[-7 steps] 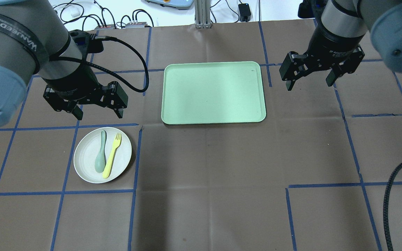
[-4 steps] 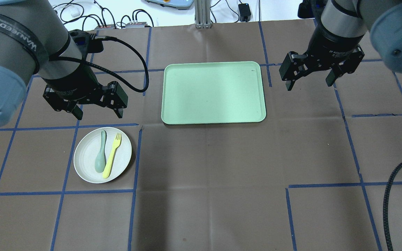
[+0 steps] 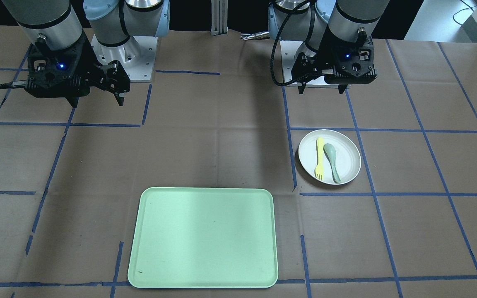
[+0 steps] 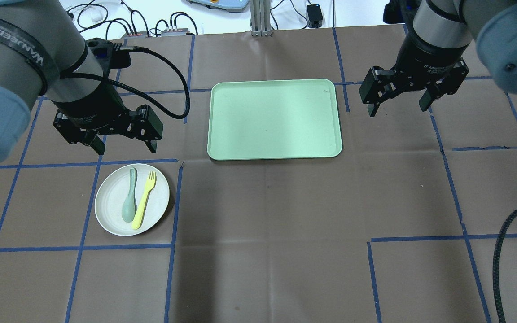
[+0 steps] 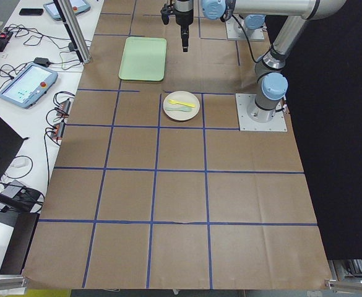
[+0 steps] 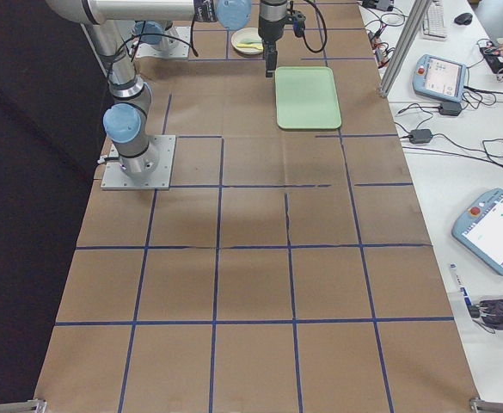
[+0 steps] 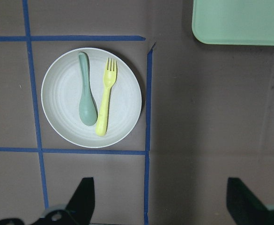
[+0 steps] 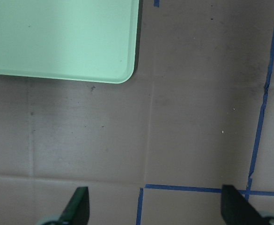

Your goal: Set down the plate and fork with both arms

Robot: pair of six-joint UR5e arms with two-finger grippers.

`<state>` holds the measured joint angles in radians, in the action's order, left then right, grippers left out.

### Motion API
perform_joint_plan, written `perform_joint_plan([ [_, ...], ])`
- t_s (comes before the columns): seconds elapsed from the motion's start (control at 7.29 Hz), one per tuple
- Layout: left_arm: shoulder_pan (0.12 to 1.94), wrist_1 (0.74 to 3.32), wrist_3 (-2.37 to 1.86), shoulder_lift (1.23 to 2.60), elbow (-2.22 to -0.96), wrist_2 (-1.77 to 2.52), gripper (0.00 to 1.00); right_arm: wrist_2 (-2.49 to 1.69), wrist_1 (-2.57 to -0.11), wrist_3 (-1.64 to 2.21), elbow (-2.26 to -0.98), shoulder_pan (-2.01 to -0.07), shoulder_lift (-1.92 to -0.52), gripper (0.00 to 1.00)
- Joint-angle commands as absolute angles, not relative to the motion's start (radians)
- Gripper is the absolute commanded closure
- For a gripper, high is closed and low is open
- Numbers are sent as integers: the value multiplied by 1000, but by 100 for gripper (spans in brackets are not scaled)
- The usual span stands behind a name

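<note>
The left gripper hangs with jaws spread wide, holding nothing, just beyond the far rim of the plate. The plate lies inside a blue-taped square, close to its far and right lines. On it lies the fork, close beside a spoon. Broad brown table cover separates the plate from the tray. The right gripper hangs wide apart, holding nothing, beside the tray's right edge. Both arms are cut off by the overhead view's edges.
</note>
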<state>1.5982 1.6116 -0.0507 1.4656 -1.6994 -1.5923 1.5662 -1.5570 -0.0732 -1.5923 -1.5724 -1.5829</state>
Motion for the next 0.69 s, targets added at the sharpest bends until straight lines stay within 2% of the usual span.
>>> perform_joint_plan([
  [0.0, 1586, 1615, -34, 1465, -1698, -1594, 0, 1566, -1557, -72, -1592, -1574, -1583, 0],
  [0.55, 1574, 1614, -2, 1465, -1697, -1592, 0, 1566, -1557, -74, -1592, -1572, -1582, 0],
])
